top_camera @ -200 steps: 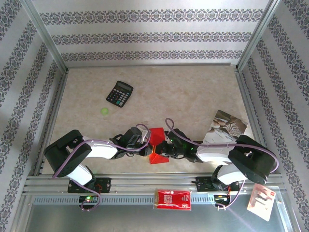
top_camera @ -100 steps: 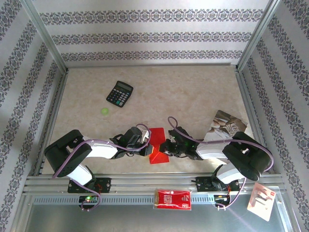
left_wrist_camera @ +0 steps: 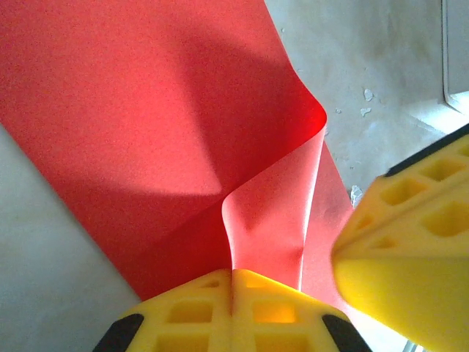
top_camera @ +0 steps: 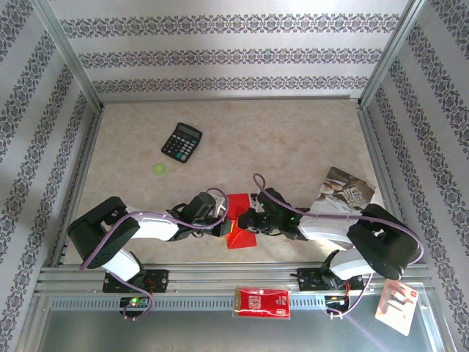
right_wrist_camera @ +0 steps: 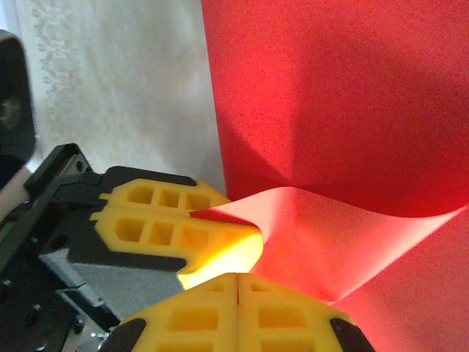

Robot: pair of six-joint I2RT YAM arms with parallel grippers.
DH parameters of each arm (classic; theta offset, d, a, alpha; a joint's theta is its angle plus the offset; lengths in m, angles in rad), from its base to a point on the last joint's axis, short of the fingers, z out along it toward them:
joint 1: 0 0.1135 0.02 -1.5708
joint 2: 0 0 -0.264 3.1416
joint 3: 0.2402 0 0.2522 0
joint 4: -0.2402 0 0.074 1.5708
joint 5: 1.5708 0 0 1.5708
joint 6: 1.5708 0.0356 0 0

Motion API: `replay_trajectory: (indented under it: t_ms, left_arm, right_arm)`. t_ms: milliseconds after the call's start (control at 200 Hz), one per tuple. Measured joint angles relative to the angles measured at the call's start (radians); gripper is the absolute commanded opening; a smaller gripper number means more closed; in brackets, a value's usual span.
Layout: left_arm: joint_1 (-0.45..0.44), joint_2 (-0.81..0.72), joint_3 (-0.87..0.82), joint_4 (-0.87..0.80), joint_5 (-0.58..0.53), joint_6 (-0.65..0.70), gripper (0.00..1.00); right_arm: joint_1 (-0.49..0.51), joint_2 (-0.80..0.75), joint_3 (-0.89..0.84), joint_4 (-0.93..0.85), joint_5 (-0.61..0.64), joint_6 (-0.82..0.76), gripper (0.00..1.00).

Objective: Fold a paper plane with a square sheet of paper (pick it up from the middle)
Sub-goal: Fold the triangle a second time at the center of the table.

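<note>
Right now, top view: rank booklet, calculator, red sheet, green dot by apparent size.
1. booklet, even partly covered.
2-3. red sheet and calculator: too close to call, since the sheet is bent up and partly hidden.
4. green dot.

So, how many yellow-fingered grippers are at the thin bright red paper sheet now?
2. The left gripper pinches a raised fold of the red paper sheet from the left; the right gripper, shut, is at its right side, grip unclear.
</note>
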Motion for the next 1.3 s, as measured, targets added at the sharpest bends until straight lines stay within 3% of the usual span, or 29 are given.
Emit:
replay_trajectory:
  t_ms: [280, 794, 999, 1164, 1304]
  left_arm:
    - [0.0, 0.001, 0.002, -0.002, 0.0, 0.0, 0.0]
    - [0.0, 0.003, 0.005, -0.004, 0.0, 0.002, 0.0]
    - [0.0, 0.003, 0.005, -0.004, 0.0, 0.003, 0.0]
    - [0.0, 0.003, 0.006, -0.005, 0.0, 0.003, 0.0]
    - [0.0, 0.004, 0.007, -0.005, 0.0, 0.003, 0.0]
  right_arm:
    - [-0.044, 0.098, 0.008, 0.002, -0.016, -0.029, 0.0]
    - [-0.169, 0.093, 0.005, -0.019, -0.043, -0.058, 0.0]
    - [-0.258, 0.024, 0.003, -0.092, -0.037, -0.093, 0.0]
    - [-0.204, -0.099, -0.002, -0.109, -0.026, -0.103, 0.0]
    - [-0.115, -0.105, -0.002, -0.103, -0.018, -0.099, 0.0]
